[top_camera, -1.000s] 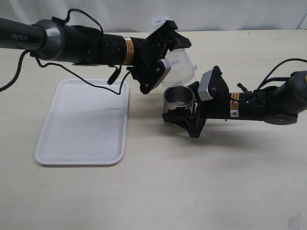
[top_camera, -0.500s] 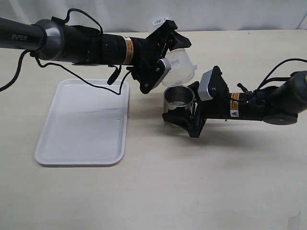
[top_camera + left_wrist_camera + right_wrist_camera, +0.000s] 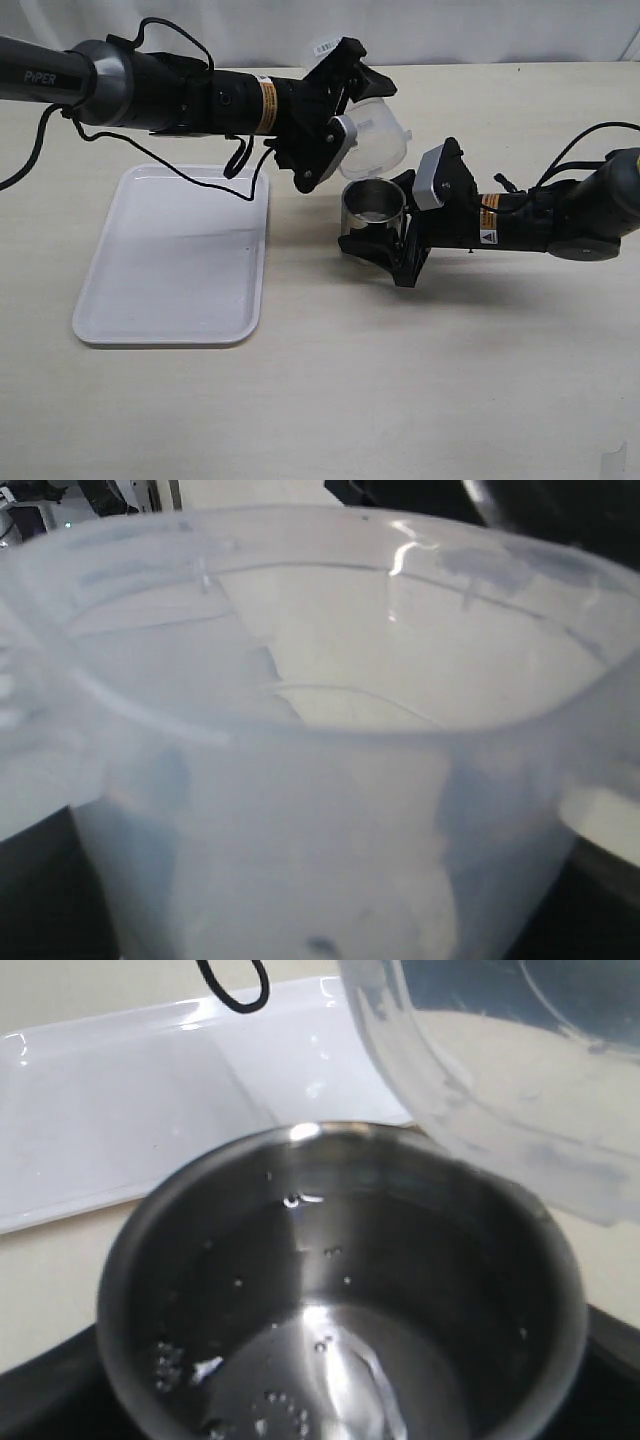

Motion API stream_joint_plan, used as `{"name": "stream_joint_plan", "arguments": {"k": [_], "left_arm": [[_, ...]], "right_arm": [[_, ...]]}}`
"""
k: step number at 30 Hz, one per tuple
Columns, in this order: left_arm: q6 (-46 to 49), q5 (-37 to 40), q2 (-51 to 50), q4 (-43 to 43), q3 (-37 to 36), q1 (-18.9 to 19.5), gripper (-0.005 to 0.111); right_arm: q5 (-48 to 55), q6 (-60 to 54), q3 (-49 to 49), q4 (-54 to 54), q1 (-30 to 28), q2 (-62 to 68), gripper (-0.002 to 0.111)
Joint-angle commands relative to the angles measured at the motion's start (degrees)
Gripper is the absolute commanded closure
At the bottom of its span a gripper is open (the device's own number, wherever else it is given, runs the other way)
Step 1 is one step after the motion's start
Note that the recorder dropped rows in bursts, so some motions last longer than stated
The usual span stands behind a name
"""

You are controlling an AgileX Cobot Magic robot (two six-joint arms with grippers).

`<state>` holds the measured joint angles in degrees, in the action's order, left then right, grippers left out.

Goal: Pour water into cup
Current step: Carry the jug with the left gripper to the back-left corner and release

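Below the translucent plastic jug [image 3: 380, 133] sits a cylindrical steel cup [image 3: 373, 212].

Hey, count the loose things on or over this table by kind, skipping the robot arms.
Short grey steel cup: 1
Clear plastic jug: 1
White rectangular plastic tray: 1
Total: 3

left pincer [image 3: 352, 112] raised and tilted, right pincer [image 3: 380, 216] low and level beside it (both clamped, jaws wide)
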<state>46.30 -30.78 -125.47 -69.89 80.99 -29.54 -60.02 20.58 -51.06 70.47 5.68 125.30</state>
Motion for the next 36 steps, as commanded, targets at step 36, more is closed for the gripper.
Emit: {"name": "stream_joint_plan", "arguments": {"k": [36], "left_arm": [[-48.74, -1.92, 0.51, 45.24, 0.44, 13.67, 0.107]], "right_arm": [[-2.28, -0.16, -0.24, -2.28, -0.22, -0.56, 0.104]]}}
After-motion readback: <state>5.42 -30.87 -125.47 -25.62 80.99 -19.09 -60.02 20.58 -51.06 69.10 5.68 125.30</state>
